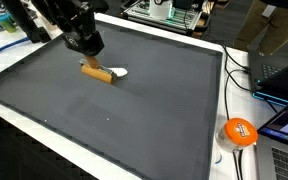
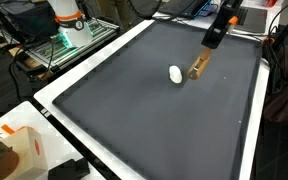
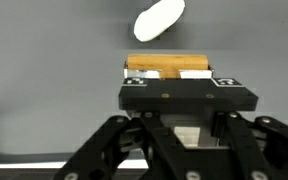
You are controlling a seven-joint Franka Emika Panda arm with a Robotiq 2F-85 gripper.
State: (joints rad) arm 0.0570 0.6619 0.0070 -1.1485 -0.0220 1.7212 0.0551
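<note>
My pincer (image 3: pixel 170 78) is closed on the handle of a wooden roller (image 3: pixel 169 64), one finger on each side; in the wrist view the roller sits crosswise beyond my fingertips. In both exterior views the roller (image 1: pixel 99 73) looks tilted, its lower end on or just above the dark mat (image 1: pixel 134 110) that covers the worktop (image 1: pixel 164 35), towards the mat's far side at about 11 o'clock of its middle. I cannot tell whether that lower end touches the mat.

I judge the roller stiff, light and not fragile. Its faces look smooth, so it could slide or swing in a grip taken near one end; by the handle seems the surest hold.

A small white oval piece (image 1: pixel 119 72) lies just beside the roller at its 3 o'clock in an exterior view, and at 12 o'clock in the wrist view (image 3: pixel 159 19), apart from my fingers.

I see a clear jar with an orange lid. The jar sits off the mat at 4 o'clock
</note>
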